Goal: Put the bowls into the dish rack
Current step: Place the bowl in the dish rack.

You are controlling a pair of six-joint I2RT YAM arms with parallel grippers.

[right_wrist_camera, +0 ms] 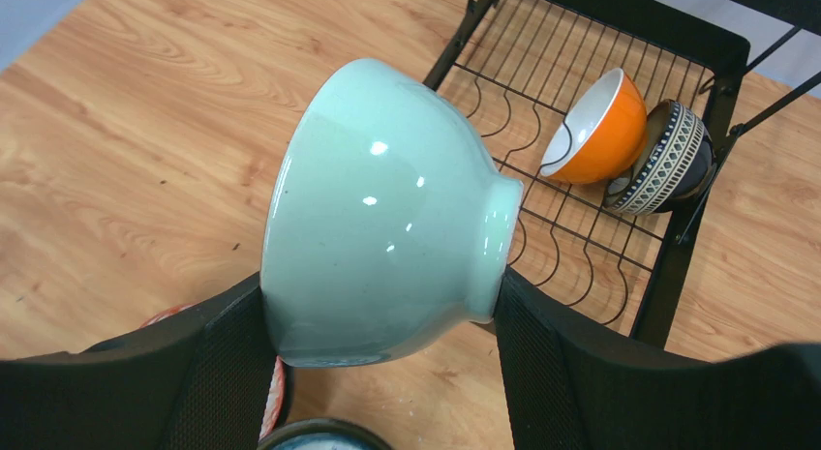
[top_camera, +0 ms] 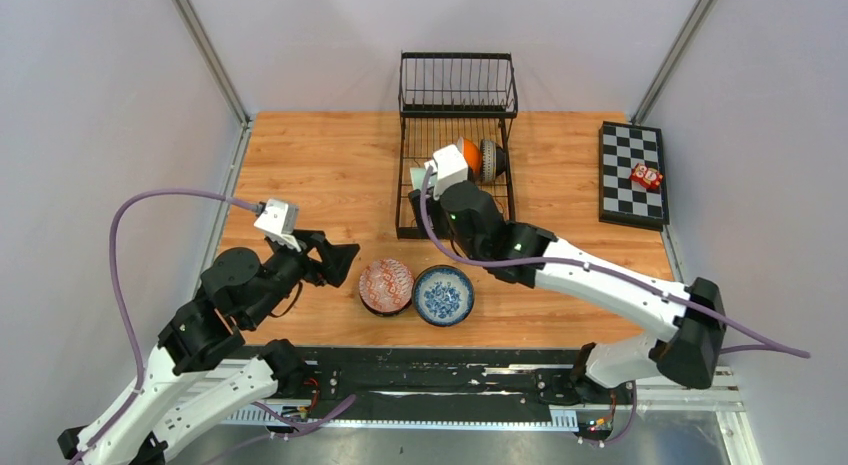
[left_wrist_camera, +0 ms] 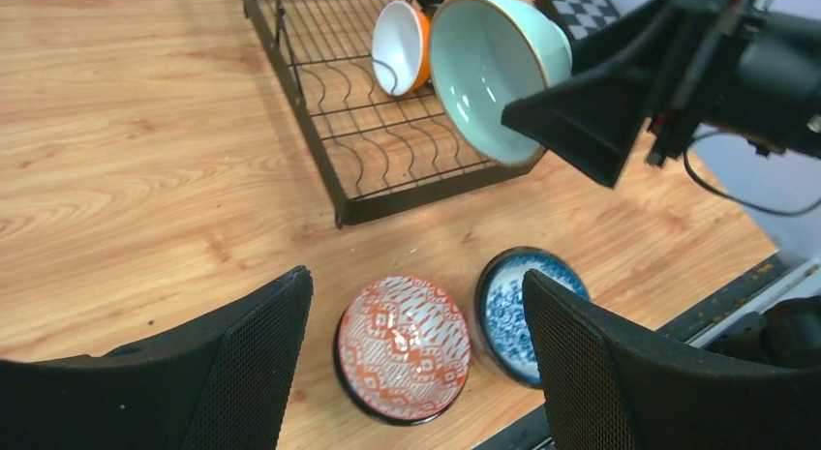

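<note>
The red bowl [top_camera: 386,285] and the blue bowl [top_camera: 443,294] wait on the bench [top_camera: 300,165] under the wide-open, empty left hand [top_camera: 345,265]. Farther back, the right hand [right_wrist_camera: 380,285] grips the green bowl [right_wrist_camera: 387,208] over the dish rack [top_camera: 458,85], tipped sideways, mouth facing the left arm. Behind it, the orange bowl [right_wrist_camera: 605,131] and the dark bowl [right_wrist_camera: 673,160] already stand in the rack.

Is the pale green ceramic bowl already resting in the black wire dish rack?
No, the right claw grips the pale green bowl on its side, held over the black wire dish rack.
</note>
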